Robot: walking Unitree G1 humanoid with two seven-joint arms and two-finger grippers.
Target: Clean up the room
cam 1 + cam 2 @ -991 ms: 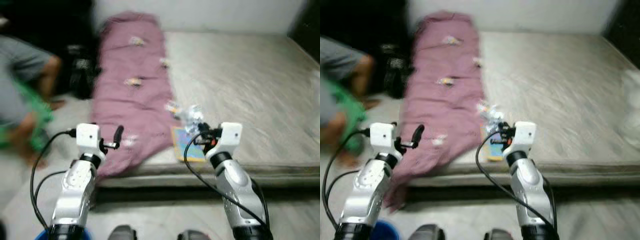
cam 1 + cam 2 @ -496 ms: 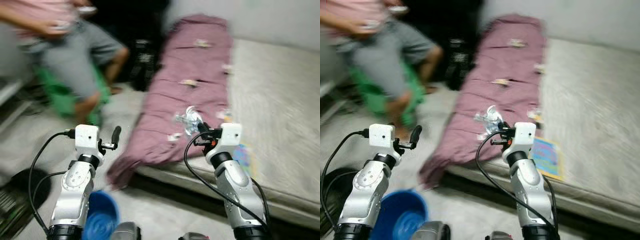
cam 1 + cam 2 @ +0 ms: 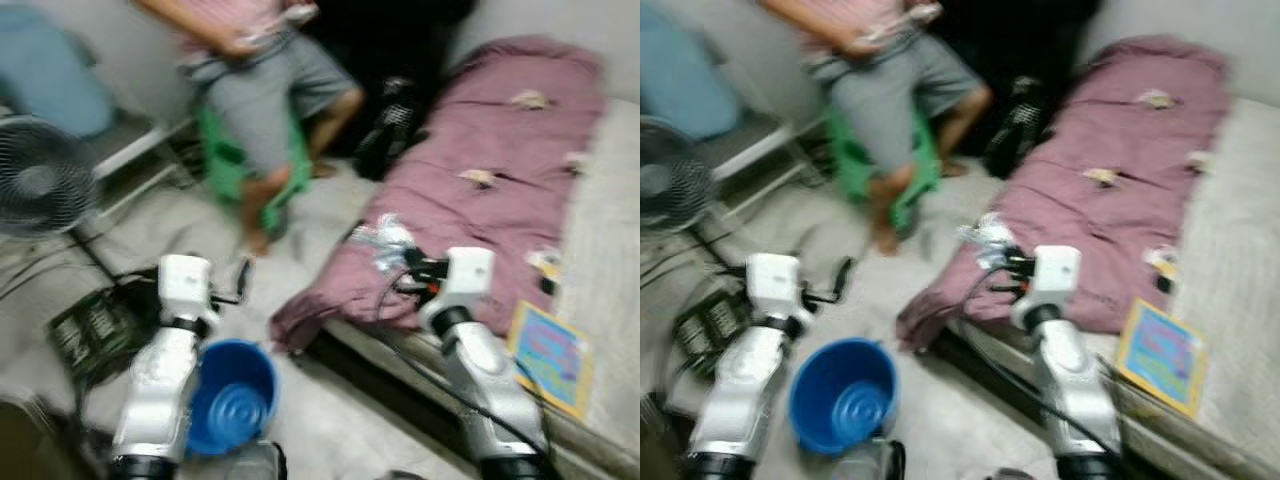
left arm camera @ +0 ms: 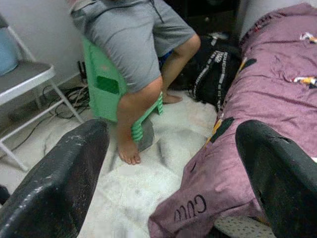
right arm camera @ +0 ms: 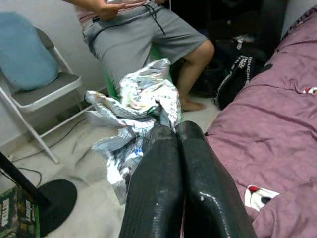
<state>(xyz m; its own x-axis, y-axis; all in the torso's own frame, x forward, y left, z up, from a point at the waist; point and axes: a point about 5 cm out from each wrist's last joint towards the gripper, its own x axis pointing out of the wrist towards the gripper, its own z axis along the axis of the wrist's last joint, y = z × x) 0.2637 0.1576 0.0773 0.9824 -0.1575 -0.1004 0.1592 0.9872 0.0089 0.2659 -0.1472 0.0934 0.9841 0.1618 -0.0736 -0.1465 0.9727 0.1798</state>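
Taking the blue bucket (image 3: 843,396) on the floor as the mark: farthest to its left stands a fan (image 3: 38,180), with a dark green box (image 3: 97,325) on the floor between fan and bucket. A folding chair (image 5: 42,94) with a blue cushion (image 5: 25,57) sits beyond them, against the wall.

The left gripper (image 3: 243,276) hangs just above and a little left of the bucket, its fingers (image 4: 57,186) spread wide with nothing between them. Past those fingers, well beyond the bucket, a person (image 3: 262,75) in grey shorts sits on a green stool (image 4: 106,84), bare feet on the pale floor (image 4: 163,163), and a black bag (image 4: 213,69) leans near the bed.

To the right of the bucket and higher, the right gripper (image 3: 1002,260) is held out over the edge of the purple blanket (image 3: 1110,190). Its two fingers (image 5: 158,198) are pressed together on a crumpled plastic wrapper (image 5: 136,111) (silvery, with printed patches), which sticks up from the fingertips, clear of floor and bed.

The blanket drapes off the bed's near corner toward the bucket, and several small cartoon figures are printed on it. Farther right, a colourful flat book (image 3: 1160,355) rests on the bare mattress (image 3: 1240,300), near its front edge. The head views are blurred, so finer detail cannot be made out.
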